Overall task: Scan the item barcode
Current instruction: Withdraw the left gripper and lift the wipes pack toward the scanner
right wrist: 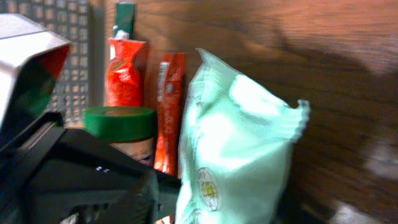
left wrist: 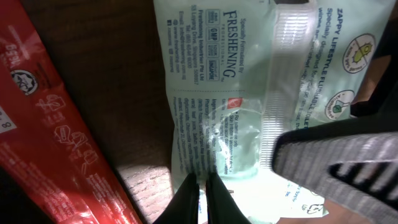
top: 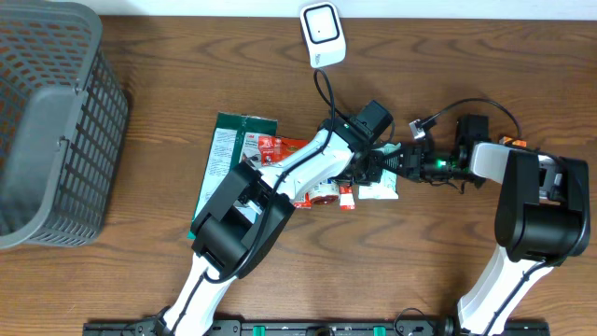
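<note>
The scanner point(top: 323, 35) and pale packet point(top: 381, 192) lie well apart.

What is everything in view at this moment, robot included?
basket: one, grey, far left
scanner: one, white, top centre
green-and-white pack: one, flat, left of centre
red packets: at least two, centre
jar: one, green lid, beside the red packets
mint packet: one, pale green, centre
table: one, brown wood
left fingers: black, shut on the mint packet's edge
right fingers: grey, against the mint packet; grip unclear
</note>
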Robot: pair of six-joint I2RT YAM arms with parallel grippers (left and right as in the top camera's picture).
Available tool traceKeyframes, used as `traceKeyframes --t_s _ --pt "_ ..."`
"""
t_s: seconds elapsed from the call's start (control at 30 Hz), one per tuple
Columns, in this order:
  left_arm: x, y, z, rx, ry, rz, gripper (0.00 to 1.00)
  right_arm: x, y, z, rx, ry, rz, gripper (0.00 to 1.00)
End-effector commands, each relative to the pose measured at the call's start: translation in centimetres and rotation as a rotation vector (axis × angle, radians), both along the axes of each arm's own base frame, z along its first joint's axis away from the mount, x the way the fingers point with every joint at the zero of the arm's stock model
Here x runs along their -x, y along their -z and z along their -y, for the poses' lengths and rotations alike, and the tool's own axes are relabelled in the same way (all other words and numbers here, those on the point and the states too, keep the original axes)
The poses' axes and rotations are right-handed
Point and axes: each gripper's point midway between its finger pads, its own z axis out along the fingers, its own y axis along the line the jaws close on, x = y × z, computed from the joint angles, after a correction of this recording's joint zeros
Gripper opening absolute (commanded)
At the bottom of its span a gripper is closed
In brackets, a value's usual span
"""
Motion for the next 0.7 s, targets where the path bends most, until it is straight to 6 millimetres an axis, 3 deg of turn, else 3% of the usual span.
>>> traceKeyframes --t_s 0.0,0.17,0.3,0.53,0.67 --pt "0.3 2.8 -1.5 -0.078 -0.001 -0.02 0.08 1.2 3.5 0.5 0.118 0.0 -0.073 0.31" --pt "0.2 2.7 -1.5 -0.076 -0.001 -0.019 0.08 1.1 3.5 0.5 0.118 0.001 -0.065 0.18" --pt "-0.4 1.3 -1.2 -0.052 -0.006 0.007 0.09 1.0 3.5 0.5 0.118 0.001 -0.061 0.13" --pt "-2.7 -6.5 -0.8 0.066 -0.032 0.136 0.17 0.6 3.2 0.5 0.118 0.002 -0.046 0.06" --pt "-3.9 -11.8 -2.4 0.122 -0.054 0.218 0.27 0.1 2.0 0.5 0.115 0.003 -0.014 0.01"
